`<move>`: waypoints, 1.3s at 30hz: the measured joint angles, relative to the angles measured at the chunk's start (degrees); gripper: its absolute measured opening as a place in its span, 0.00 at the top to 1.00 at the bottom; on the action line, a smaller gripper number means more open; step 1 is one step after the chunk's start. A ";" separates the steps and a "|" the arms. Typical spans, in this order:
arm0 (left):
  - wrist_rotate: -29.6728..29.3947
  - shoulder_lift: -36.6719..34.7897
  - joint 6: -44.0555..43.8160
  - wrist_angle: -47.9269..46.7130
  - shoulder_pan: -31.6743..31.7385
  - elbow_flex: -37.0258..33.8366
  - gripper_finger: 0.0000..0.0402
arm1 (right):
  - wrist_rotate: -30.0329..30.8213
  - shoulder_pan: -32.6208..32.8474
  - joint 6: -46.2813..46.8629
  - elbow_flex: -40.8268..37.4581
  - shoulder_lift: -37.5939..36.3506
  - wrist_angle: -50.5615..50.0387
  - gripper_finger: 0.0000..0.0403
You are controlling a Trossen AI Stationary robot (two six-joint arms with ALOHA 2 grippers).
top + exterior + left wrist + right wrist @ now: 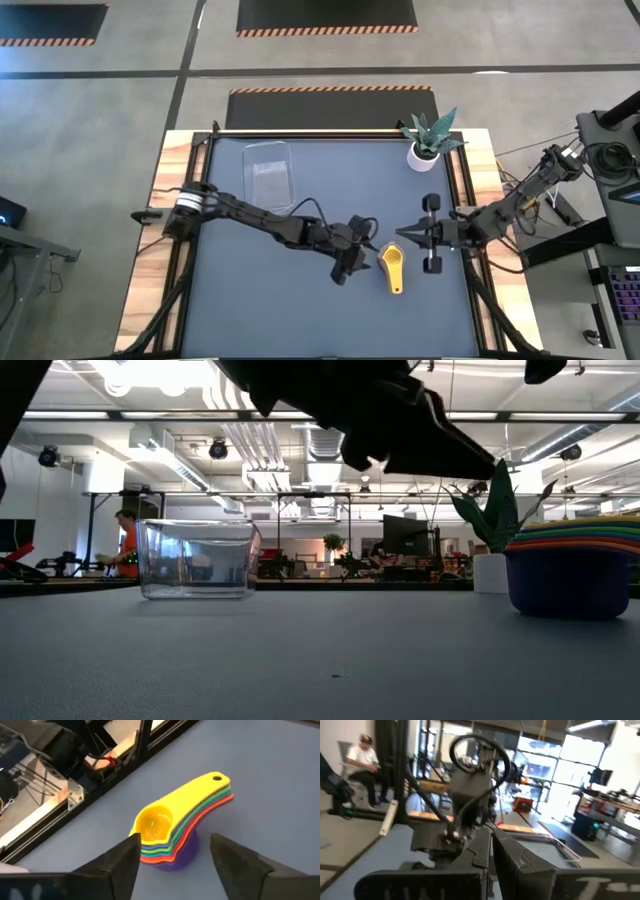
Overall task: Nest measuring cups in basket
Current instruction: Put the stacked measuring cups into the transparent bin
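Left gripper point(172, 865) fingers spread, empty, we're seeing nested measuring cups point(177, 827) between them; high and low views show basket point(268, 172) far-left, right gripper point(405, 236) pinched together, empty.

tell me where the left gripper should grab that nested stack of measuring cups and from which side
Probably by the fanned handles. The stack of measuring cups sits upright on the table, yellow cup on top, with the flat handles layered into one narrow bar. The left gripper, open just beside the bowl end, could come down from above and close across that bar; the round bowls look wider and likelier to slip.
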 joint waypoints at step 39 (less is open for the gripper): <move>3.63 7.71 9.90 0.86 0.72 6.78 0.17 | -3.59 -0.02 -3.53 -10.05 -17.86 3.44 0.98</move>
